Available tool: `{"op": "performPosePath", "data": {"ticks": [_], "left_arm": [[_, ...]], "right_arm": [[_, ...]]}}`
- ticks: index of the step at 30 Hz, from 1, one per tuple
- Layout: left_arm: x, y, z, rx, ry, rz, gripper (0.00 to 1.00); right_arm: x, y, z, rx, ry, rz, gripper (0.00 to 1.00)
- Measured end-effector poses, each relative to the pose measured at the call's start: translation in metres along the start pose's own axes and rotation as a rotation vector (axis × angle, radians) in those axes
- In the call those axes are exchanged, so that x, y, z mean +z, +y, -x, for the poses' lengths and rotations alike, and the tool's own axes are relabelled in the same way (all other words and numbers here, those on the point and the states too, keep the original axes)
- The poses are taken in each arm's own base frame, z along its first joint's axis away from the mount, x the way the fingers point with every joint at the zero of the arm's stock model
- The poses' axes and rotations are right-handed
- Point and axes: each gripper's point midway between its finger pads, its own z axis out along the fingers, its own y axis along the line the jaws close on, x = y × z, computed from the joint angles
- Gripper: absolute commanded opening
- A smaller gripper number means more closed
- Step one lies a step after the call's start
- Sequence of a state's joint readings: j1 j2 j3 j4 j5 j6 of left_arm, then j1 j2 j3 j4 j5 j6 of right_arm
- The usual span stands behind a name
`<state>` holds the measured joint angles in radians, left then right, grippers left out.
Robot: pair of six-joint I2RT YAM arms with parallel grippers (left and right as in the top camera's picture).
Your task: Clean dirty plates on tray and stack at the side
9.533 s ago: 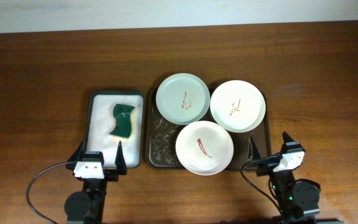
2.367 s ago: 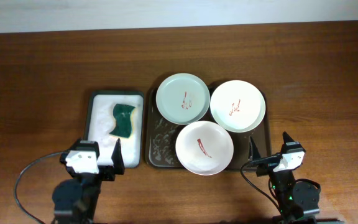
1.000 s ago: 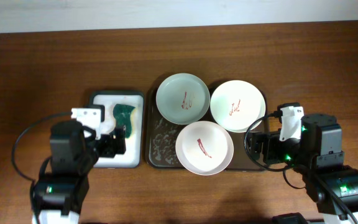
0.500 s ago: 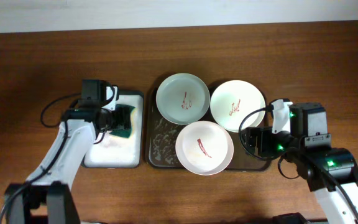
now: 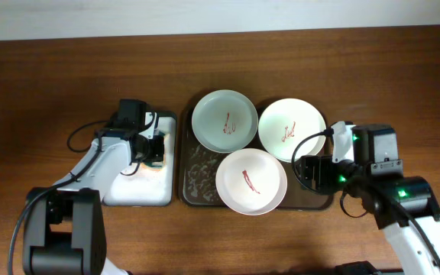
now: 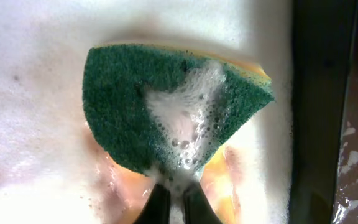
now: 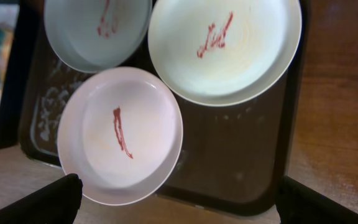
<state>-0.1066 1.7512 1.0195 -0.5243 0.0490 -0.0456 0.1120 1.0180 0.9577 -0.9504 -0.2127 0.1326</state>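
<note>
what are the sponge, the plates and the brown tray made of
The sponge looks like soft foam: green fibrous scouring face, yellow layer at its edge, lather on top. The plates are smooth and glossy, likely glazed ceramic or melamine. The brown tray seems moulded plastic, with a rounded rim.

We see a dark brown wooden bench (image 5: 403, 76) with sideways grain under even light; well beyond the fingers (image 7: 42, 202) a pale wall strip (image 5: 220, 11) runs along its far edge.

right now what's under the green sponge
White soapy foam surrounds the sponge, and its yellow layer peeks out beneath. The white tray floor directly under it is covered.
</note>
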Motion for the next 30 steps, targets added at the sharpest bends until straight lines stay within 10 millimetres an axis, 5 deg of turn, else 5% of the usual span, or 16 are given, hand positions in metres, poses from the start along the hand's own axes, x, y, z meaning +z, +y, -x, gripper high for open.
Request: {"op": "performPosePath", "data": {"ticks": [8, 10, 20, 30], "left_arm": [[-0.037, -0.003, -0.011, -0.004, 0.066, -0.005, 0.00], [-0.052, -0.008, -0.010, -0.012, 0.052, -0.033, 0.00], [-0.055, -0.021, -0.024, -0.030, 0.109, -0.099, 0.00], [-0.055, -0.021, -0.024, -0.030, 0.108, -0.100, 0.00]], "right_arm": [[0.047, -0.010, -0.022, 0.050, 0.221, -0.013, 0.44], [0.062, -0.013, -0.030, 0.059, 0.289, -0.012, 0.38], [0.136, -0.017, -0.071, 0.130, 0.561, 0.062, 0.31], [0.150, 0.004, -0.082, 0.112, 0.611, 0.130, 0.04]]}}
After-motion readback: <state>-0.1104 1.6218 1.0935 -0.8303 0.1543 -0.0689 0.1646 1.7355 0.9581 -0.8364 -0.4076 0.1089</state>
